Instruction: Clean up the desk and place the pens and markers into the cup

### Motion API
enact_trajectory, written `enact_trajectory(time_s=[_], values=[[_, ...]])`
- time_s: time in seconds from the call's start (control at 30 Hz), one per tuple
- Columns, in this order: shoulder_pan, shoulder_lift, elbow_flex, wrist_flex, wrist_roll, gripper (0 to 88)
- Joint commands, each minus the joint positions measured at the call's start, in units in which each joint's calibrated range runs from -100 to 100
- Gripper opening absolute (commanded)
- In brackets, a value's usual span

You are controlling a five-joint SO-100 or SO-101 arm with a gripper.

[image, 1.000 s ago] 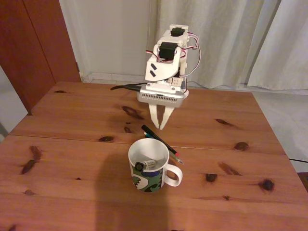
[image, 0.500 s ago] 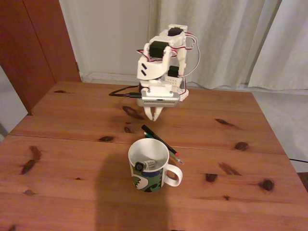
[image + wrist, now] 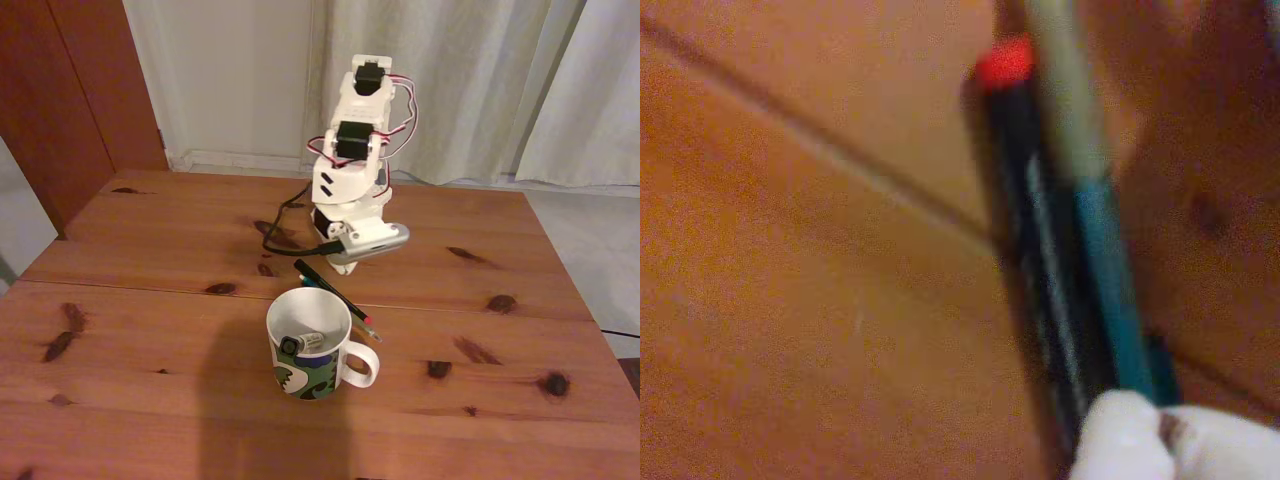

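Pens (image 3: 330, 287) lie beneath the end effector (image 3: 342, 266), whose opening is unclear.

The fixed view looked down at a slant from the near end of the counter (image 3: 150, 330), facing the arm and the curtain (image 3: 480, 80) behind it, far enough to take in most of the tabletop. The wrist view sat very close above the wood, blurred, looking along the black pen (image 3: 1035, 270) and teal pen (image 3: 1110, 290). Both views shared those pens (image 3: 330, 290) and the surrounding planks.
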Motion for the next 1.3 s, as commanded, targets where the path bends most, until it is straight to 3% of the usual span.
enact_trajectory(time_s=[0.0, 0.13, 0.33, 1.27], values=[[-1.27, 0.34, -0.26, -2.72, -0.13, 0.8], [-1.35, 2.24, -0.26, -3.15, 0.71, 0.8], [-1.03, 2.65, -0.26, -3.15, 6.0, 0.8], [0.02, 6.05, 1.0, -3.23, 6.05, 0.8]])
